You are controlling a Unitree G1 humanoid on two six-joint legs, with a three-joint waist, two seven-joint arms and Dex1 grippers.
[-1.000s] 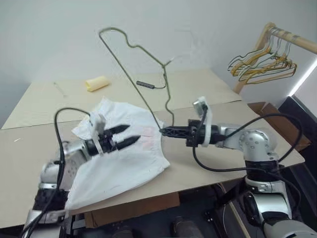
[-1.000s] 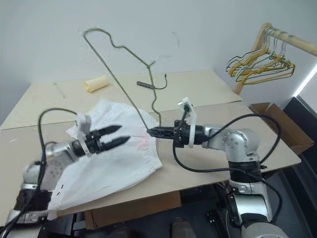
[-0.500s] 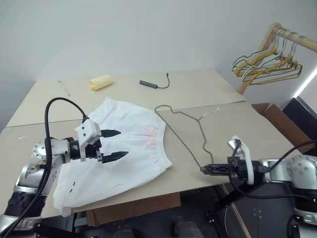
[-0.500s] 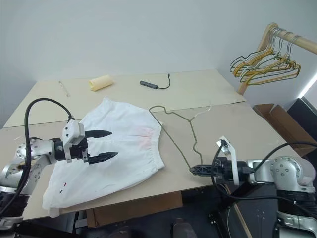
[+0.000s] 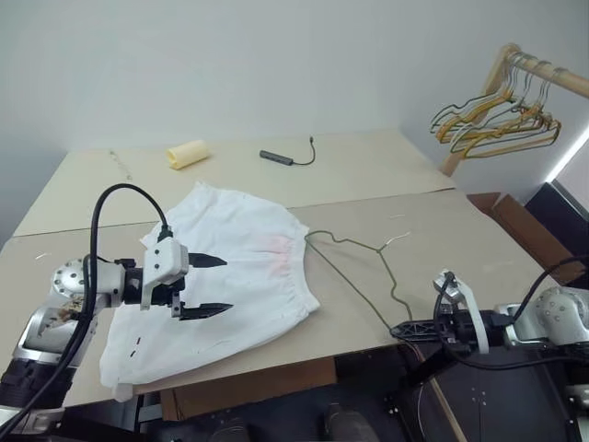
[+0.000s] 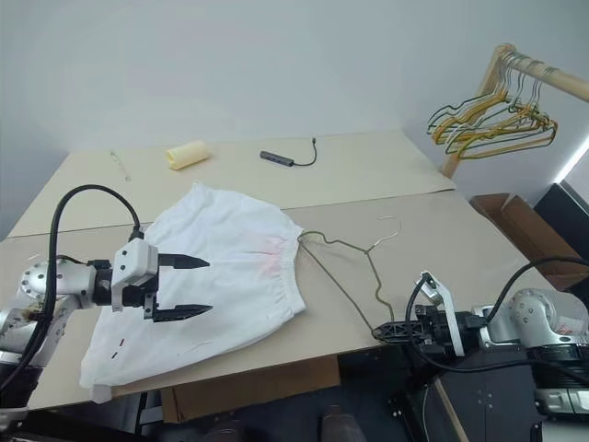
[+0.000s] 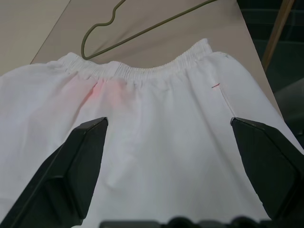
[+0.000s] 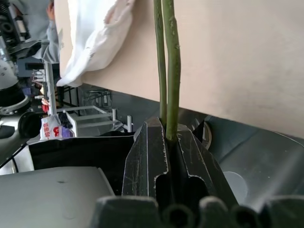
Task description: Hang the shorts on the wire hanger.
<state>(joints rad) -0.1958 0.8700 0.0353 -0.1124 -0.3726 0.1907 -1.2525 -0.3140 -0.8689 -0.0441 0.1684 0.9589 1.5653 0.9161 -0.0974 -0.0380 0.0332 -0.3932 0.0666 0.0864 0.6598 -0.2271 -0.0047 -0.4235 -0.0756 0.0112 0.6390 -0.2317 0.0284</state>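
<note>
So here's where we're at: the shorts (image 5: pixel 221 267) are lying spread flat on the table (image 5: pixel 442 230), waistband facing our right side, with that faint pink patch near the elastic. Our left hand (image 5: pixel 201 286) hovers just above the fabric with its fingers spread wide, holding nothing; in the left wrist view the cloth sits between and beyond the two fingers, no contact that we can make out. Our right hand (image 6: pixel 380 331) is down at the near edge of the table, fingers pressed together on the wire hanger (image 5: pixel 363 272), pinching it at one corner where two runs of wire meet. The hanger lies low across the table, its far end just beside the waistband, maybe touching it, hard to say. We'd call this the setup step: hanger gripped, shorts not yet grabbed, nothing threaded. Next move, as we read it, needs the left hand to drop and pinch the waistband so there's an opening or a fold to work with, then the right hand has to steer the wire in or under. Risky bit is the thin wire twisting in the pinch. Off to the side there's a yellow roll (image 5: pixel 187 154), a small dark cable gadget (image 5: pixel 276 157) and a rack of yellow-gold hangers (image 5: pixel 492 120), none of it in play.
</note>
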